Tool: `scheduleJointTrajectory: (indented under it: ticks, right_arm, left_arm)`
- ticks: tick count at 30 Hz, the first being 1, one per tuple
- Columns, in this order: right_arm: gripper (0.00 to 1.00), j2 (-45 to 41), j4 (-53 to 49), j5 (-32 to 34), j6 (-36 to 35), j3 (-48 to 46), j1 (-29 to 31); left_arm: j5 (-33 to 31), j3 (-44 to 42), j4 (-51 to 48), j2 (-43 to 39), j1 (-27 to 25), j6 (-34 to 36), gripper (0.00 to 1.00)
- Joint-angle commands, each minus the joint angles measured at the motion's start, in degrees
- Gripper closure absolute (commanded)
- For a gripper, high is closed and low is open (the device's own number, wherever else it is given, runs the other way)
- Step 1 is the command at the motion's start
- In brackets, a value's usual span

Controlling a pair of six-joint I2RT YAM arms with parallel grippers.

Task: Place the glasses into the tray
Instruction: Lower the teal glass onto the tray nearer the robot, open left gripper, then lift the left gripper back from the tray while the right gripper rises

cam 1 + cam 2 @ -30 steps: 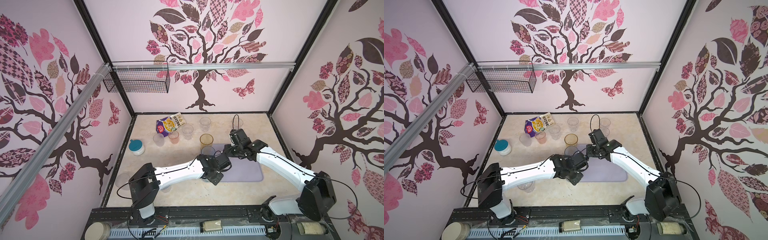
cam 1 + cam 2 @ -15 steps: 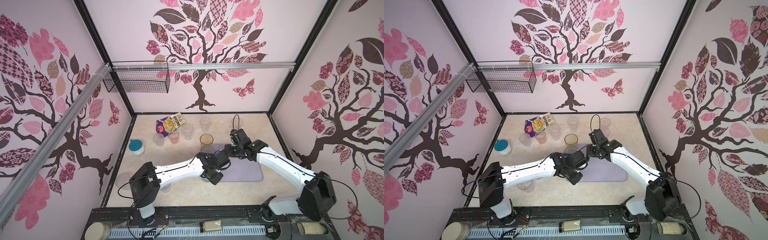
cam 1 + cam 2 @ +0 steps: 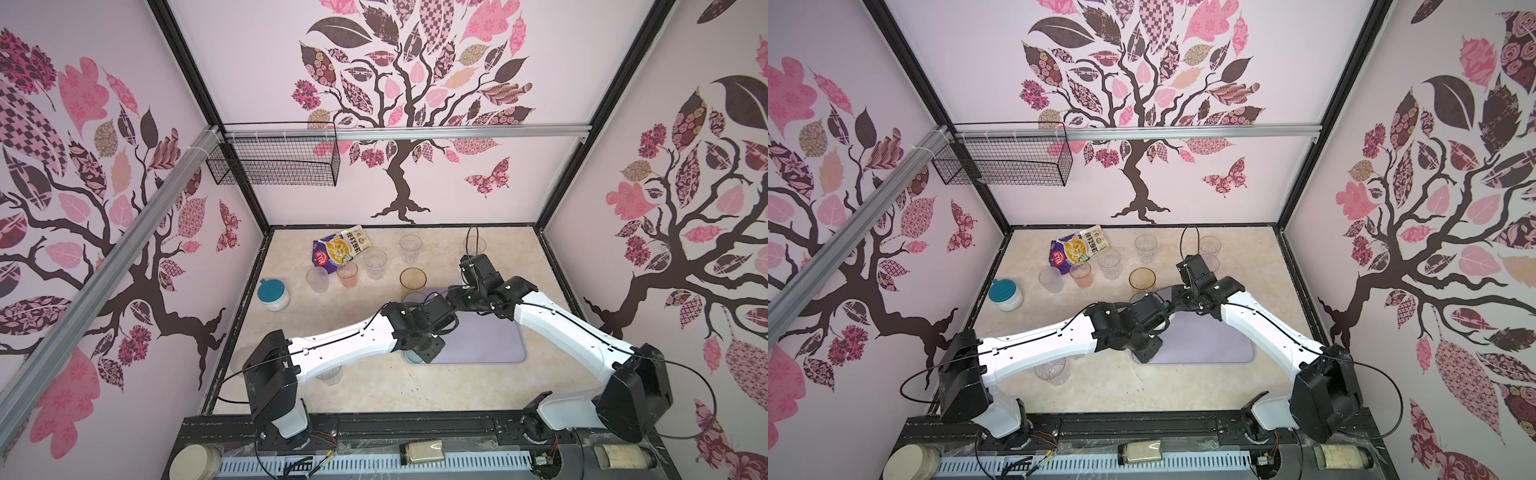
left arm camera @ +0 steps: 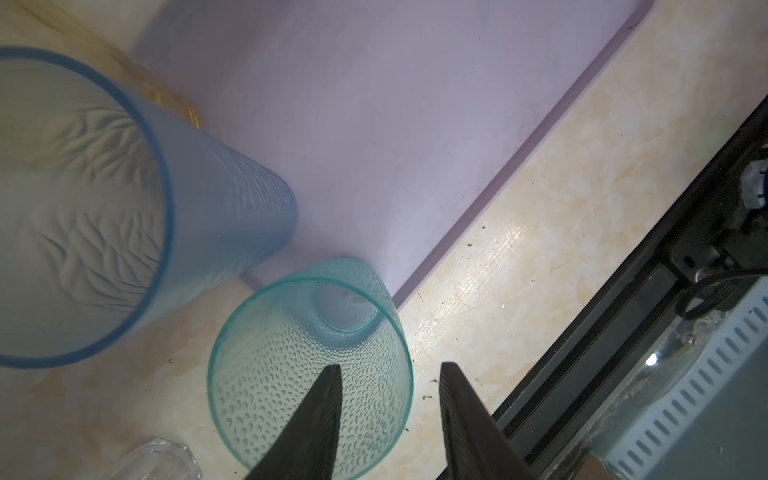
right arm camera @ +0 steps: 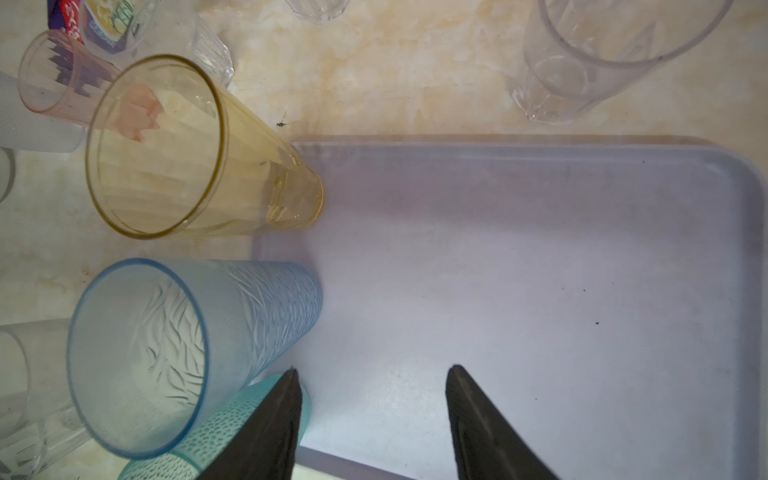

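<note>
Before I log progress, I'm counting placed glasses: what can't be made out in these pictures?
- Teal glass: both top views, left arm covers nearly all.
- Clear glass: both top views, same arm hides part.
- Right gripper: both top views, its own wrist hides the jaws.

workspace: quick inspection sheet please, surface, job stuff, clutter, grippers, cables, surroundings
surface: marbled tabletop, a few dark specks
job's things: lavender tray with amber tumbler, blue tumbler and teal tumbler upright along one short edge; pink tumbler and clear tumblers on the table outside it
clutter: snack packet; teal-lidded white jar
grippers: left gripper open, astride the teal tumbler's rim; right gripper open above the tray, holding nothing
cables: black cable loops above the right wrist
surroundings: wire basket hung on the back rail; tree-decal walls
</note>
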Motion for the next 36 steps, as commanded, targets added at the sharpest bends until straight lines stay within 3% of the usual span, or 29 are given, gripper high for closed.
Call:
scheduleJointTrajectory:
  ticks: [1, 7, 11, 16, 23, 28, 31, 34, 36]
  right_arm:
    - [0.41, -3.0, -2.2, 1.1, -0.8, 2.7, -1.2]
    - [0.4, -5.2, -2.7, -0.8, -1.1, 4.3, -5.7]
    - [0.4, -6.6, -2.5, -1.2, -0.9, 4.4, -8.6]
    - [0.38, -7.6, -2.0, -0.5, 0.0, 4.7, -9.5]
    - [0.38, -7.2, 1.6, -0.4, 1.7, 1.6, -9.5]
    - [0.38, -5.5, 2.5, -4.2, 3.3, -0.1, -9.5]
    - [0.38, -5.4, 3.3, -6.7, 4.6, -1.0, -9.0]
    - [0.39, -6.0, 2.0, -4.1, 4.8, 0.5, -7.0]
    - [0.39, -5.9, 0.0, 0.5, 3.4, 3.5, -2.2]
  left_arm:
    - [-3.8, 2.7, 3.1, -2.6, 0.2, 0.2, 0.58]
    - [-9.3, 2.0, 6.3, -8.7, 2.2, 0.7, 0.58]
    - [-16.9, -0.8, 8.3, -13.9, 4.4, 2.7, 0.57]
    - [-25.3, -6.6, 10.8, -20.4, 9.7, 4.0, 0.48]
    - [-23.1, -15.4, 12.0, -30.0, 25.4, -0.4, 0.41]
    - [-12.3, -21.0, 12.0, -35.9, 36.4, -6.2, 0.4]
    - [-9.7, -23.4, 11.2, -37.6, 40.4, -9.7, 0.38]
    - [-9.0, -24.8, 10.0, -37.5, 43.7, -12.4, 0.35]
    - [-7.5, -24.4, 8.6, -36.9, 45.9, -13.9, 0.32]
